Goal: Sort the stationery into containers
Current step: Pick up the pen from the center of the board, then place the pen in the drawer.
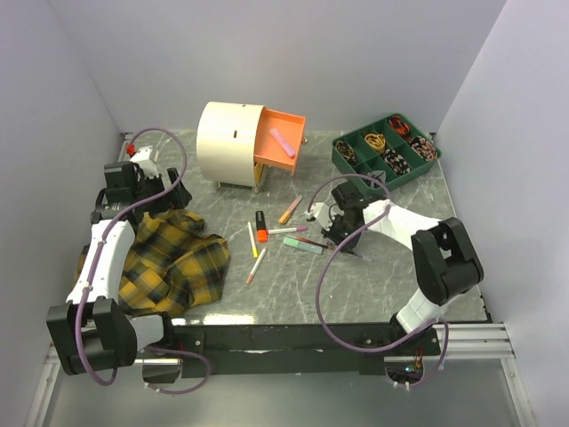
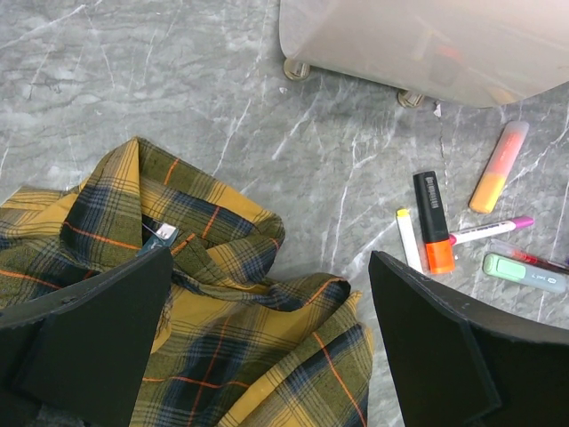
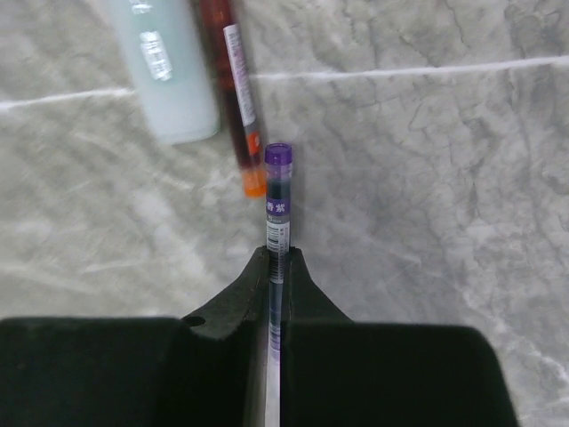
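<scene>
Stationery sort: purple-capped pen [image 3: 278,205] pinched, drawer waiting

My right fingers [image 3: 258,280] are pressed together on the purple-capped pen, with its barrel running straight out between the tips and the cap pointing away from me. I took it lengthwise because a pen this thin would roll out of a crosswise pinch. Whether it has left the surface [image 3: 427,178] I cannot tell. A mint marker [image 3: 164,62] and a red pen [image 3: 233,89] lie just beside the cap, close enough that I judge a straight lift is safer than dragging the pen.

The rest of the stationery is scattered mid-surface, among it a black and orange highlighter [image 1: 260,226]. The cream drum chest [image 1: 229,138] stands at the back with its orange drawer [image 1: 276,166] pulled out toward the loose items. A pink highlighter [image 1: 284,142] already lies inside it, so I judge the sorting is only just begun, and that drawer looks the likely home for my pen.

My left fingers [image 2: 436,338] are spread as wide as they go and hold nothing. They hang over the plaid cloth [image 2: 249,356], well apart from the pens, which leaves the middle free for my right arm. A green compartment tray [image 1: 338,156] sits at the back right, and it holds coiled cords
</scene>
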Tool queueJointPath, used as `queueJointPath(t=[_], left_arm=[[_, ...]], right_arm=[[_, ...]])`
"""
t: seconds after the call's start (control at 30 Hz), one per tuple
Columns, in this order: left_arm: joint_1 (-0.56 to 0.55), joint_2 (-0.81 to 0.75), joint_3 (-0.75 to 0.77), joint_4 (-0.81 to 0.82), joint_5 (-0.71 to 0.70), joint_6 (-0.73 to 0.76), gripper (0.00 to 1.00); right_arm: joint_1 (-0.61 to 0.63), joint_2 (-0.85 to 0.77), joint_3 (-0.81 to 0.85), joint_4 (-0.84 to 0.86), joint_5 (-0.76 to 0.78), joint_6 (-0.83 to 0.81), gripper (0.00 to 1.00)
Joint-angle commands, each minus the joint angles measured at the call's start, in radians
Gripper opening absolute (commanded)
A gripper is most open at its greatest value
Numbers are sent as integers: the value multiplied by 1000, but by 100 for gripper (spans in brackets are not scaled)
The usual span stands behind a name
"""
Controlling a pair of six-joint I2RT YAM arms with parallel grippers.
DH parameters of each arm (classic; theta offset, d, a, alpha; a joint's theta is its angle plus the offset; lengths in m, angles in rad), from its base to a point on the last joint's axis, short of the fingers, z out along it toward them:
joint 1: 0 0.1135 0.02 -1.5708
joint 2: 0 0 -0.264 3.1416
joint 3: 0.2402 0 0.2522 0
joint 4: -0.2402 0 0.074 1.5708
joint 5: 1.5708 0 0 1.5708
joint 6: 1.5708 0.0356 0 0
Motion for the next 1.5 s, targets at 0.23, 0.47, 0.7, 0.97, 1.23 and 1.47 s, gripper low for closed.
queueJointPath(t=[0.23, 0.47, 0.7, 0.97, 1.23, 1.47], left_arm=[[2, 39, 58, 79, 43, -36, 99], [11, 46, 118, 67, 9, -7, 100], [17, 50, 170, 64, 35, -19, 99], [37, 46, 141, 113, 53, -47, 99], [60, 53, 116, 130, 55, -48, 99], [68, 70, 127, 119, 52, -37, 100]], right_arm=[[10, -148, 562, -402, -297, 82, 1], [-22, -28, 790, -159, -588, 395, 0], [-39, 150, 1027, 187, -589, 825, 0], [-53, 377, 1253, 247, -484, 943, 0], [-62, 518, 1360, 285, -403, 968, 6], [-52, 595, 1422, 278, -325, 954, 18]])
